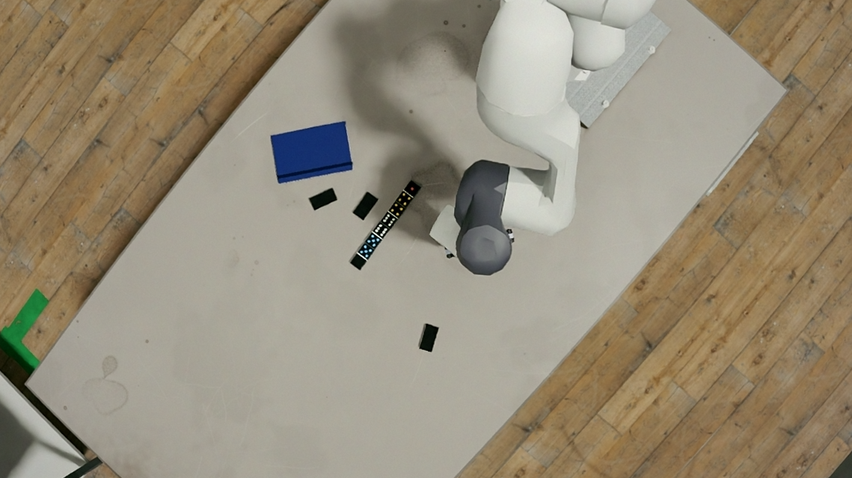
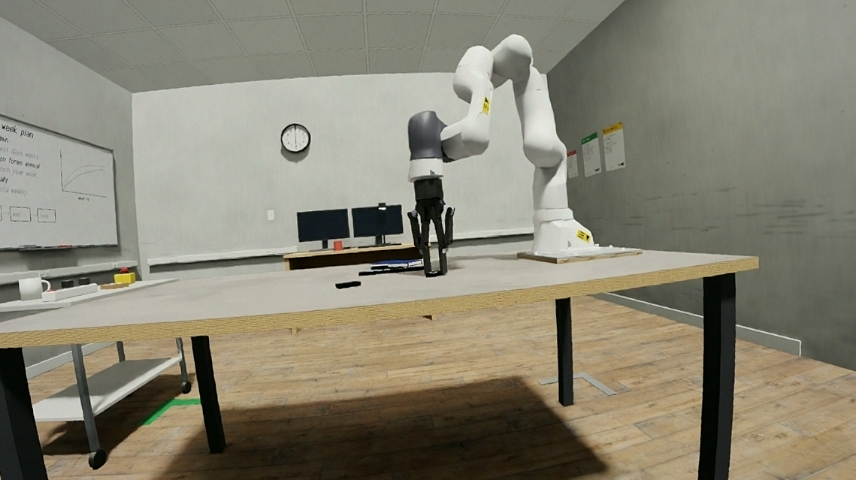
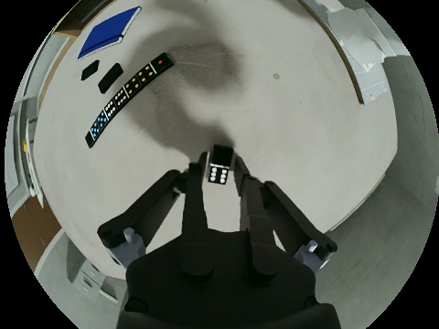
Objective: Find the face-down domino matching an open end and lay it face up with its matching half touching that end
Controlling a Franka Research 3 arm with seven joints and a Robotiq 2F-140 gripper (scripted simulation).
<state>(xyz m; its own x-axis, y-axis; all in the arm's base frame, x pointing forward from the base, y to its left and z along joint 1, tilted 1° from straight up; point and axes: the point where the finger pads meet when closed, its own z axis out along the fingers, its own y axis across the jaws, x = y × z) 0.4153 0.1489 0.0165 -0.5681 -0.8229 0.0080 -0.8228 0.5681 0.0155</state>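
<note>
A face-up domino (image 3: 219, 175) (image 2: 434, 274) lies flat on the table, one half blank, the other with several white pips. My gripper (image 3: 221, 160) (image 2: 435, 269) is partly open, its fingertips low on either side of this domino, with narrow gaps showing in the wrist view. The arm hides both in the top view. The straight domino line (image 1: 386, 224) (image 3: 121, 100) has one red pip at one open end and a blank half at the other. Two face-down dominoes, one (image 1: 364, 205) (image 3: 111, 78) near the line and one (image 1: 323, 199) (image 3: 90, 69) farther out, lie beside it. Another (image 1: 428, 337) (image 2: 347, 284) lies apart.
A blue notebook (image 1: 311, 151) (image 3: 109, 32) lies beyond the two face-down dominoes. The robot's base plate (image 1: 618, 76) (image 3: 366, 87) is on the far side of the gripper from the lone face-down domino. The wooden table edge (image 2: 368, 312) is in front in the exterior view.
</note>
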